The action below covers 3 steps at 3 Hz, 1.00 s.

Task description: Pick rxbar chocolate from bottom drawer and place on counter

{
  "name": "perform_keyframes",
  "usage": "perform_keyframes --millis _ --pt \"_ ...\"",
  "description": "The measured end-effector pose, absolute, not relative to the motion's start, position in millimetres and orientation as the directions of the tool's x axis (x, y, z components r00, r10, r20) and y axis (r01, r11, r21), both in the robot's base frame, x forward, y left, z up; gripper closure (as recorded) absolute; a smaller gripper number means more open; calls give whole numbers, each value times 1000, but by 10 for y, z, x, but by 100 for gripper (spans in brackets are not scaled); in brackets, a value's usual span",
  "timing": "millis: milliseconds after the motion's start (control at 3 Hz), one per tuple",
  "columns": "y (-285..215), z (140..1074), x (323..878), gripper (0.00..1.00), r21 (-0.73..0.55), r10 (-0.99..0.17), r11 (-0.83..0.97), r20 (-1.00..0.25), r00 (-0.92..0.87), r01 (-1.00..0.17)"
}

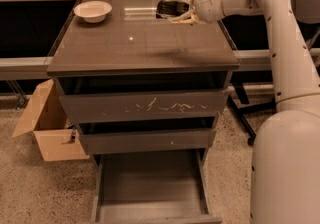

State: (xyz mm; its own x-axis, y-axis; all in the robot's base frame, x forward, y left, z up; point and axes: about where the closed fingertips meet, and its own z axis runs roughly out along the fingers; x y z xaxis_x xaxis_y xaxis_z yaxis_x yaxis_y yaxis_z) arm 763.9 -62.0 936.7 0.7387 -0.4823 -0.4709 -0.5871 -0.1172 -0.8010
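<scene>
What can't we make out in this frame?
- rxbar chocolate: held in the gripper at the counter's back right. The fingers cover its edges, and its lettering is too small to read.
- bottom drawer: open, front cut off by the lower frame edge.
- scratched drawer and middle drawer: insides hidden by the counter and their fronts.

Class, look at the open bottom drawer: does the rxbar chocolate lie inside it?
No: the rxbar chocolate sits in the pincer over the far right of the counter, not in the bottom drawer.
</scene>
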Motion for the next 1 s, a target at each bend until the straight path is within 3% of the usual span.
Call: perform_keyframes --millis 333,667,1000 --pt "-637 9262 7698 100 -778 -504 -124 -485 714 -616" --pt "-655 9160 7753 82 -759 -527 -134 -490 695 -637" --pt "-672 9095 7783 57 -747 -540 -136 -495 680 -651"
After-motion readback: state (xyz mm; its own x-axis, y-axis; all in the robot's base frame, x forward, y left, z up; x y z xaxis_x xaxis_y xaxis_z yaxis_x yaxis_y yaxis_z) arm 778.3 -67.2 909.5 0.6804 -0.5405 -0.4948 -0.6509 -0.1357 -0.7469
